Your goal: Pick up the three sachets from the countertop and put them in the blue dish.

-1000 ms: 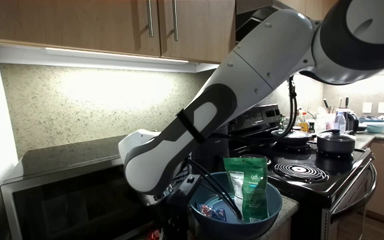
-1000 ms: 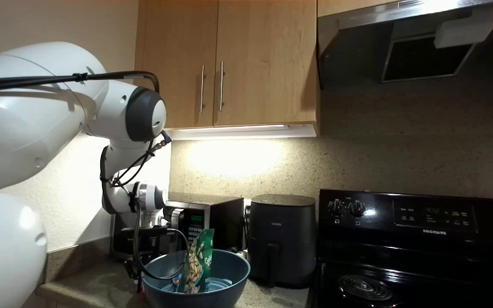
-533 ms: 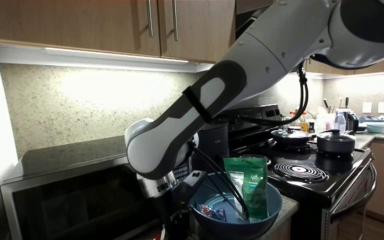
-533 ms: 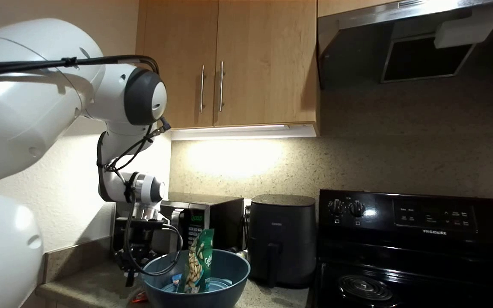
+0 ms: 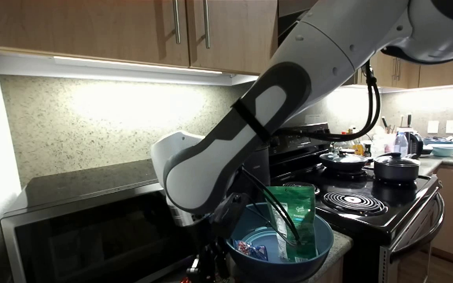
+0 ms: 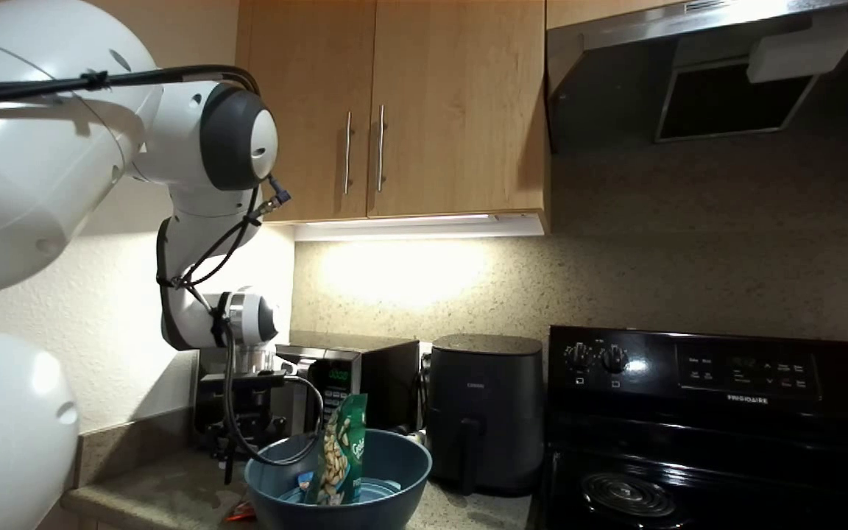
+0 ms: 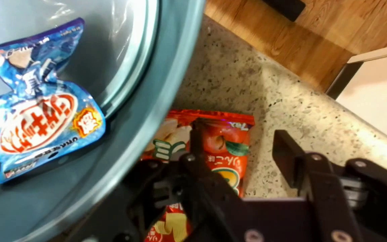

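The blue dish [image 7: 176, 77] holds two sachets. One is a green pouch [image 5: 301, 226], upright and leaning on the dish wall in both exterior views; the other is a small blue sachet [image 7: 42, 117] lying at the bottom. A red-orange sachet [image 7: 230, 158] rests on the countertop beside the dish, partly under its rim, with a bit of it showing in an exterior view [image 6: 241, 511]. My gripper [image 7: 239, 143] is open above it, pointing down. One finger [image 7: 197, 136] overlaps the red sachet, touching or not I cannot tell; the other finger [image 7: 284, 154] is over bare countertop. Nothing is held.
The countertop edge [image 7: 314, 90] drops to a wooden floor nearby. A microwave [image 5: 92, 232] stands close behind the gripper. An air fryer [image 6: 484, 412] and a stove [image 5: 368, 220] are beyond the dish. A cable loop [image 6: 306, 442] from the arm hangs over the dish.
The arm has risen, lifting the gripper off the countertop area, and the wrist has turned somewhat. The red sachet stays on the countertop. The dish and the sachets in it look unmoved.
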You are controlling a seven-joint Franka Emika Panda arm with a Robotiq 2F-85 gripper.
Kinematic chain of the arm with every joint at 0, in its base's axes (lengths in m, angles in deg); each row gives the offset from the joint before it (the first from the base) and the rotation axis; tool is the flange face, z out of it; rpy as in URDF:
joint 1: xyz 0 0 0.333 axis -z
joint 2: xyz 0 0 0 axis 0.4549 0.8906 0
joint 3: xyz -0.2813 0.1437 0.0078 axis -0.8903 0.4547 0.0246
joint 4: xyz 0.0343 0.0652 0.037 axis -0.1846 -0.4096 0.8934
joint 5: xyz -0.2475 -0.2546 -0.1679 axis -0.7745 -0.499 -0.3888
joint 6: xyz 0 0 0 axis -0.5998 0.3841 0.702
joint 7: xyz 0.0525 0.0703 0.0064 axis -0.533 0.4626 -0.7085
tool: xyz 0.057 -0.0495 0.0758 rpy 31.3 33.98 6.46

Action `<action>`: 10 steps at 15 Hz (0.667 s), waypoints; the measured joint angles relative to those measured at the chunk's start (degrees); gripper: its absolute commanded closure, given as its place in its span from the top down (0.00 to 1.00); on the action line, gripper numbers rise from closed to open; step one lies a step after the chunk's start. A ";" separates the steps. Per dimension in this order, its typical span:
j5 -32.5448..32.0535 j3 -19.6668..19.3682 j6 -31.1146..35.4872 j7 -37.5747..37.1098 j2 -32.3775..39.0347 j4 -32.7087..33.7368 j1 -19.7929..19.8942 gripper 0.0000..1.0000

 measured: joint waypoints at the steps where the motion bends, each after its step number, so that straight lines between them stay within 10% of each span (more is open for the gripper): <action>1: -0.49 -0.25 0.99 -0.74 0.24 -0.57 -0.19 0.94; 7: -3.16 -1.85 3.27 -3.23 2.59 -1.76 -1.94 1.00; 10: -3.16 -2.31 3.28 -3.23 3.64 -1.77 -2.00 0.72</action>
